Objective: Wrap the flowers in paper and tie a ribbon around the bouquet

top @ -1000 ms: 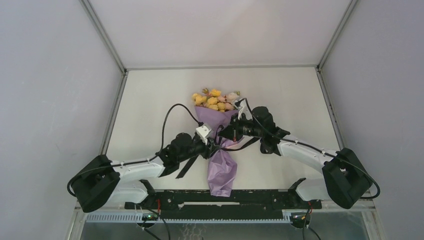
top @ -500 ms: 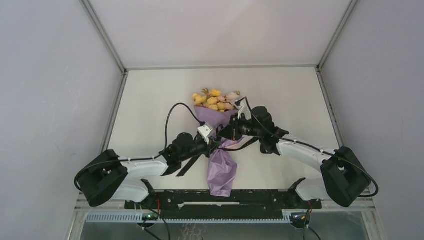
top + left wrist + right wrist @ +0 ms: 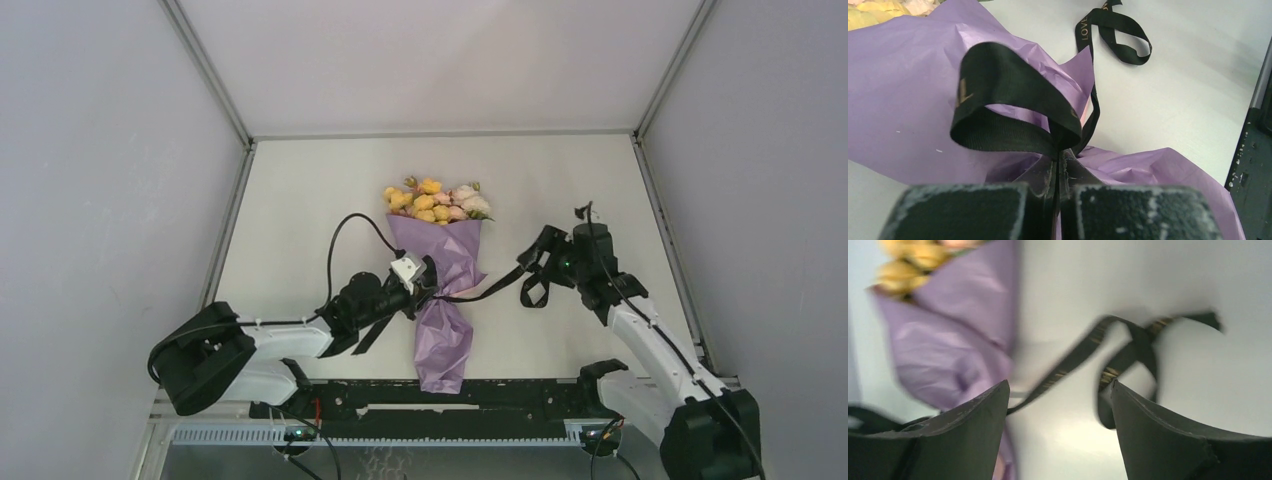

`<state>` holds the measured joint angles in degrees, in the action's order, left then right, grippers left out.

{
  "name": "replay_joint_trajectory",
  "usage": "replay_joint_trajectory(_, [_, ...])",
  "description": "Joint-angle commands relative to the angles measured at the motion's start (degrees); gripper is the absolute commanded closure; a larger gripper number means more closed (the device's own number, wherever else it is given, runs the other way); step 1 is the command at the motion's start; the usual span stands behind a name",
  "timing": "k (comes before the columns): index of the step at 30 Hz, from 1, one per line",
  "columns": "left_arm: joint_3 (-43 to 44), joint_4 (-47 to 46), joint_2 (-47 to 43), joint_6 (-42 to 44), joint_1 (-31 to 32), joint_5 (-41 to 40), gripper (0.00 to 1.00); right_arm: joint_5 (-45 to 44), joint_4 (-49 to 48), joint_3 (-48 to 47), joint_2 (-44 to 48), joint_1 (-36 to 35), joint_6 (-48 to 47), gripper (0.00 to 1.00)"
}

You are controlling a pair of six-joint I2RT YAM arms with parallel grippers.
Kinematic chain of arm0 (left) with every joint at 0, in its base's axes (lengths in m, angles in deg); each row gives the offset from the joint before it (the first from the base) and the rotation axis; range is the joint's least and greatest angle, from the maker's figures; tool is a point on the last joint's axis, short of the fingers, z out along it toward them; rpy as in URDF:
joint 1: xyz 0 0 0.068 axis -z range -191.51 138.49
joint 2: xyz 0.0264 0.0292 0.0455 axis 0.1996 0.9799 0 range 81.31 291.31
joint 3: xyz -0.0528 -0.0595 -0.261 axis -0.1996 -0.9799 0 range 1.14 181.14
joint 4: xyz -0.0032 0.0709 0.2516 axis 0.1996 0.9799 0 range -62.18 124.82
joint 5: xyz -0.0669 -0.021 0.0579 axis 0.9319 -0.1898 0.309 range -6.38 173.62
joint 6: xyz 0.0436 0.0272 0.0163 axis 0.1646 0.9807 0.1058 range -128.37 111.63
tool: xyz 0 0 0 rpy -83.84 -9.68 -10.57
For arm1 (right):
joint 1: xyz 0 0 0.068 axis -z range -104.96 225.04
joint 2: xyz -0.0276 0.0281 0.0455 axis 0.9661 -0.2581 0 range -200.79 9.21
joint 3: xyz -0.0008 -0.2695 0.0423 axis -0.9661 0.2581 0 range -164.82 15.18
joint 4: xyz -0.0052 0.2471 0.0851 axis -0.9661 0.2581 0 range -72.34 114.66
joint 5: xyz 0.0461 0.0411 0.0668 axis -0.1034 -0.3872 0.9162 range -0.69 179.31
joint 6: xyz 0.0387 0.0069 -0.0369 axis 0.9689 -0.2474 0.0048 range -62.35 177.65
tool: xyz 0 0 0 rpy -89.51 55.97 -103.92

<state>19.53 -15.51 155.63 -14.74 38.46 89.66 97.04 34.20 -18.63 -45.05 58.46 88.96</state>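
Note:
The bouquet (image 3: 444, 262) lies mid-table: a lilac paper (image 3: 447, 335) cone with yellow and pink flowers (image 3: 436, 200) at its far end. A black ribbon (image 3: 492, 289) crosses the cone's pinched waist and trails right across the table. My left gripper (image 3: 424, 288) sits at that waist, shut on the base of a ribbon loop (image 3: 1013, 105), with purple paper (image 3: 908, 90) behind it. The ribbon's free end (image 3: 1120, 37) lies curled on the table beyond. My right gripper (image 3: 540, 258) hovers right of the bouquet, open, over the loose ribbon (image 3: 1083, 352), holding nothing.
White booth walls close in the tabletop (image 3: 300, 200) on three sides, with metal posts at the corners. A black rail (image 3: 430, 395) runs along the near edge, just below the cone's tip. The left arm's cable (image 3: 345, 225) arcs beside the bouquet.
My right gripper opened, let go of the ribbon and drew back to the right, away from the bouquet. My left gripper closed on the ribbon loop and stayed at the waist.

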Motion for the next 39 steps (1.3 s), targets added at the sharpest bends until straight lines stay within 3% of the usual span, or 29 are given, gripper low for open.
replay_joint_trajectory(1, [-1.74, -5.09, -2.26, 2.56, 0.54, -1.35, 1.00, -0.34, 8.56, 2.55, -3.57, 7.77, 0.15, 0.17])
replay_joint_trajectory(9, [-3.21, -7.00, -3.47, 5.43, 0.65, -0.86, 1.00, 1.70, 2.96, 4.33, -13.18, 9.34, -0.56, 0.32])
replay_joint_trajectory(17, [-3.93, -7.12, -4.36, 6.19, 0.74, -0.11, 1.00, -22.73, 17.95, -6.94, -9.84, -5.11, -4.35, 0.32])
replay_joint_trajectory(19, [-3.95, -7.12, -4.45, 6.26, 0.78, -0.18, 1.00, -21.16, 17.04, -8.18, -10.92, -6.93, -5.12, 0.32])
replay_joint_trajectory(23, [-3.71, -6.84, -4.37, 6.11, 0.79, -0.67, 1.00, -10.02, 12.02, -8.38, -19.23, -5.05, -6.83, 0.33])
replay_joint_trajectory(29, [-3.88, -6.94, -4.42, 6.28, 0.75, 0.05, 1.00, -8.34, 10.76, -9.15, -28.39, -3.97, -7.84, 0.43])
replay_joint_trajectory(31, [-3.92, -6.93, -4.50, 6.28, 0.74, 0.14, 1.00, -6.01, 10.65, -9.08, -28.85, -3.95, -8.01, 0.54])
replay_joint_trajectory(34, [-3.92, -6.94, -4.33, 6.28, 0.74, 0.40, 1.00, -1.39, 11.36, -9.04, -28.51, -3.70, -9.16, 0.84])
replay_joint_trajectory(36, [-3.99, -6.94, -4.60, 6.28, 0.74, 0.52, 1.00, 7.03, 11.78, -9.22, -25.46, -1.71, -11.91, 1.00])
replay_joint_trajectory(39, [-4.33, -6.93, -4.97, 8.15, 0.74, 0.57, 1.00, 18.65, 12.60, -12.26, -15.81, 1.08, -15.24, 1.00])
